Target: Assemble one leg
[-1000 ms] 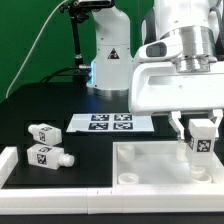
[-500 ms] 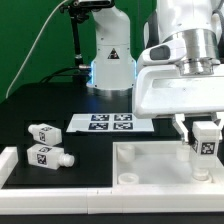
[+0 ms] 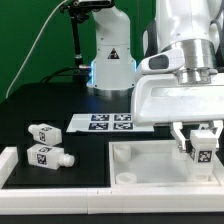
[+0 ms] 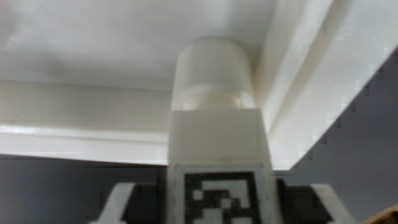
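My gripper (image 3: 201, 146) is shut on a white leg (image 3: 202, 144) with a black-and-white tag and holds it upright over the exterior view's right part of the large white tray-like panel (image 3: 140, 158). In the wrist view the leg (image 4: 217, 120) runs out from between my fingers (image 4: 134, 200), its narrower round end close to the panel's raised rim (image 4: 320, 70). Two more legs lie at the exterior view's left: one (image 3: 43, 133) on the black table, one (image 3: 46, 156) by the white ledge.
The marker board (image 3: 106, 123) lies behind the panel. A white robot base (image 3: 110, 55) stands at the back. A white ledge (image 3: 40, 178) runs along the table's front edge. A light grey cable hangs at the exterior view's back left.
My gripper has moved down a little with the leg, bringing it closer to the panel. The two loose legs have not moved.
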`<control>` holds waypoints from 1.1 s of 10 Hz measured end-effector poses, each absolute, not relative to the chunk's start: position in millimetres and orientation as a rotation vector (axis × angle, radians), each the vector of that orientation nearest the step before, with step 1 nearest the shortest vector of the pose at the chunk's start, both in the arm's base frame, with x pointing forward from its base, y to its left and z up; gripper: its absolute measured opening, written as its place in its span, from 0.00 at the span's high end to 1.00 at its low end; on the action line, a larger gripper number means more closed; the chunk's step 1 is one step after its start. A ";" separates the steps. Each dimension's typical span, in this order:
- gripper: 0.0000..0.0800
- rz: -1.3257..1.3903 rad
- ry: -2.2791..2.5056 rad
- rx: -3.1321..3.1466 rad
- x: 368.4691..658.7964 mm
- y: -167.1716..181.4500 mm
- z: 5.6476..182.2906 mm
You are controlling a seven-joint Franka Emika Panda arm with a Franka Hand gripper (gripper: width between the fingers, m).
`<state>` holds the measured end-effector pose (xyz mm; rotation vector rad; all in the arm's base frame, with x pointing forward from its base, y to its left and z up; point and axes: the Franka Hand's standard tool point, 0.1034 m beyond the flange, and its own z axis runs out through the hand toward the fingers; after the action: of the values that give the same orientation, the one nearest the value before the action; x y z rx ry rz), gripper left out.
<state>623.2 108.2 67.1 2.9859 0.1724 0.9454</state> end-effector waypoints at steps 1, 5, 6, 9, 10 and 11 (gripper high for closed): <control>0.64 0.945 0.172 2.986 623.3 108.1 67.2; 0.33 0.928 0.172 2.992 622.4 108.1 65.7; 0.33 0.875 0.171 3.011 620.9 109.0 64.5; 0.19 0.636 0.153 3.101 625.6 113.3 91.8; 0.19 0.484 0.147 3.136 631.2 113.7 93.6; 0.19 0.399 0.136 3.152 635.3 113.9 92.9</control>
<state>635.3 113.9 92.9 3.1516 0.1365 0.3991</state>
